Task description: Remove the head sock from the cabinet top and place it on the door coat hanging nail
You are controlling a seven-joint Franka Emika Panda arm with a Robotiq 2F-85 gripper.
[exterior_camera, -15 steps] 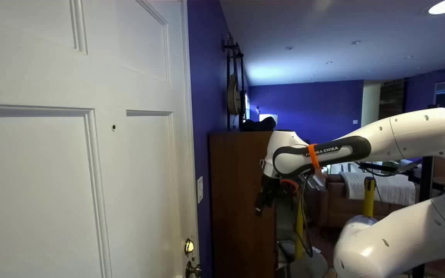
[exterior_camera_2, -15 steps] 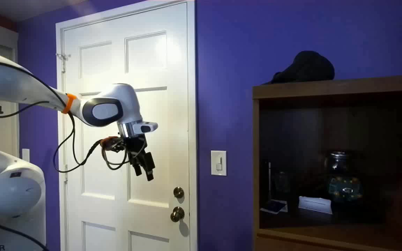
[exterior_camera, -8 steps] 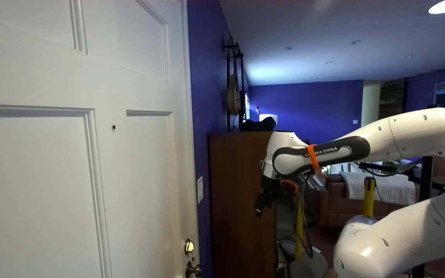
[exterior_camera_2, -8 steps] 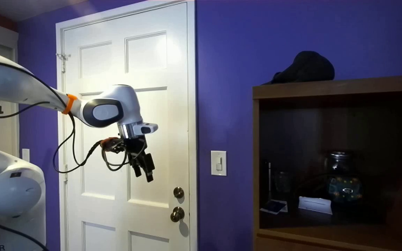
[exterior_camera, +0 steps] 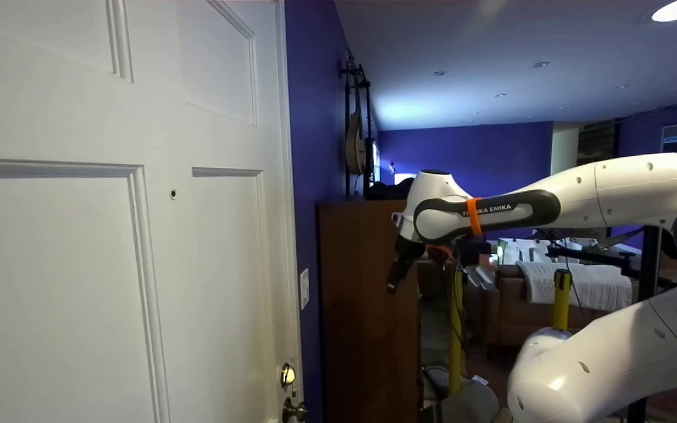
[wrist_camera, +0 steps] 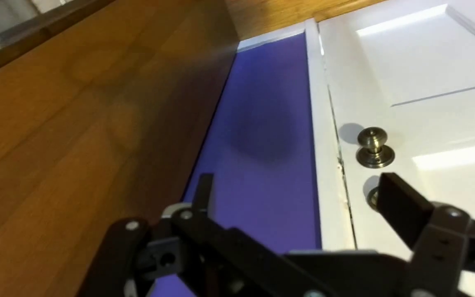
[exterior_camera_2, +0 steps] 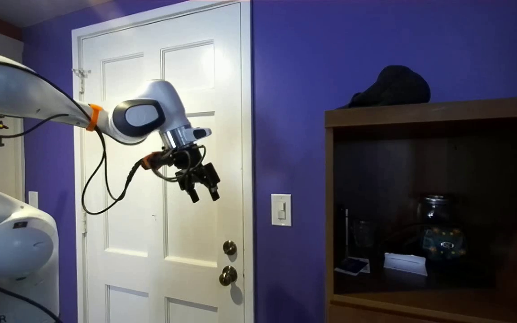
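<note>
The black head sock (exterior_camera_2: 395,87) lies heaped on top of the brown cabinet (exterior_camera_2: 438,110), near its door-side end. In an exterior view the head sock (exterior_camera: 381,191) is partly covered by my wrist; it is out of the wrist view. My gripper (exterior_camera_2: 204,197) is open and empty, in front of the white door (exterior_camera_2: 128,197), left of the cabinet and below its top. It points down, tilted. In the wrist view the gripper (wrist_camera: 297,177) has its fingers wide apart. The door shows a small dark round spot (exterior_camera: 173,194); I cannot tell whether it is the nail.
The cabinet's side (wrist_camera: 97,103) fills the wrist view's left. Brass knobs (exterior_camera_2: 228,275) and a light switch (exterior_camera_2: 281,209) stand near the door's edge. A guitar (exterior_camera: 356,144) hangs on the purple wall. Cables loop from my arm. A jar (exterior_camera_2: 435,207) stands inside the cabinet.
My arm has risen, with the gripper moving up and slightly towards the cabinet and tilting. The fingers show further apart in an exterior view. The head sock has not moved.
</note>
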